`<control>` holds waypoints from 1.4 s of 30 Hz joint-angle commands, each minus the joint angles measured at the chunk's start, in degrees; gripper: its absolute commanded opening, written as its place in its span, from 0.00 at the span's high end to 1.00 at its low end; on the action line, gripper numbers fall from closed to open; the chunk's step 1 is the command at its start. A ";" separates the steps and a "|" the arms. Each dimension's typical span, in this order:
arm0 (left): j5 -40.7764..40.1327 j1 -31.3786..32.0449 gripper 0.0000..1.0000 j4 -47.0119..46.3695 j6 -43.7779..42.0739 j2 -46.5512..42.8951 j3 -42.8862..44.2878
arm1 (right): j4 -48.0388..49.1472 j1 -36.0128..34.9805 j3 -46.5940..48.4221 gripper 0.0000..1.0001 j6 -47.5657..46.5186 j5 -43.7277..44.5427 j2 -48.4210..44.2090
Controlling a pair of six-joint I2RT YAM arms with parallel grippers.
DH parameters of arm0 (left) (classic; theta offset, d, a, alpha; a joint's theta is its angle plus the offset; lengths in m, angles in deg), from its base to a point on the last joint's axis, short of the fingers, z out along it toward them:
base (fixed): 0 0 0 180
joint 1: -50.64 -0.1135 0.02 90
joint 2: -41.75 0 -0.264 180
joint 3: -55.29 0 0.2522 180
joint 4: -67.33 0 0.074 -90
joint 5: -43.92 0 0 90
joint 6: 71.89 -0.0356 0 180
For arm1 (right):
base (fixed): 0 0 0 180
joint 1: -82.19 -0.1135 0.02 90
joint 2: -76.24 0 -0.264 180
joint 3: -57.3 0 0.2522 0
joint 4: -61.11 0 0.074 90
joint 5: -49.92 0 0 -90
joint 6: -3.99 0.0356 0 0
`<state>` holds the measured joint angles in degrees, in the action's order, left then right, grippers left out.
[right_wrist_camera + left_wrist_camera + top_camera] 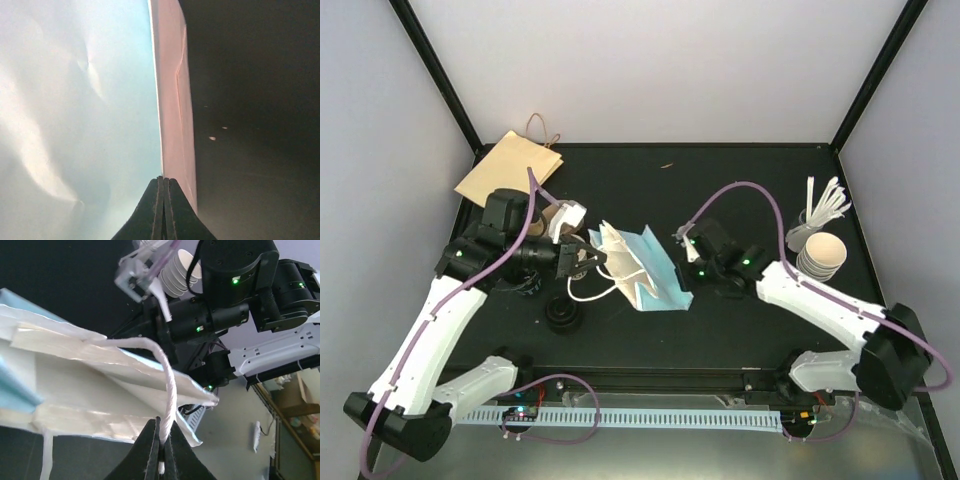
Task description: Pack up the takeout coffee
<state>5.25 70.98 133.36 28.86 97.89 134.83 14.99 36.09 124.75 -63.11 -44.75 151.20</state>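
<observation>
**Both jaws shut at the bag, lidded cup partly seen**

Left gripper [161, 426] pinches the white cord handle [170, 385], drawn taut above the blue-and-white bag [645, 270]. That bag stands tilted and partly open between my two arms, its handle end toward my left and its long axis running left to right. Right gripper [163, 181] is pressed together at the bag's far edge; whether paper sits between, I cannot tell. Beyond it stand the lidless cup stack [820, 255] and a holder of white plastic utensils. The takeout coffee shows partly behind the left gripper, so the left arm is nearer.
</observation>
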 commanded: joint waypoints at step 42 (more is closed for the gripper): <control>-0.10 -1.46 0.98 -12.61 13.86 4.49 8.46 | 12.09 41.20 -23.31 0.99 4.30 -36.32 -17.03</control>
<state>2.21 64.22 130.59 35.92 101.54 134.79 24.06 76.83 102.72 -58.57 -77.64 132.66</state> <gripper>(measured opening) 0.018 0.016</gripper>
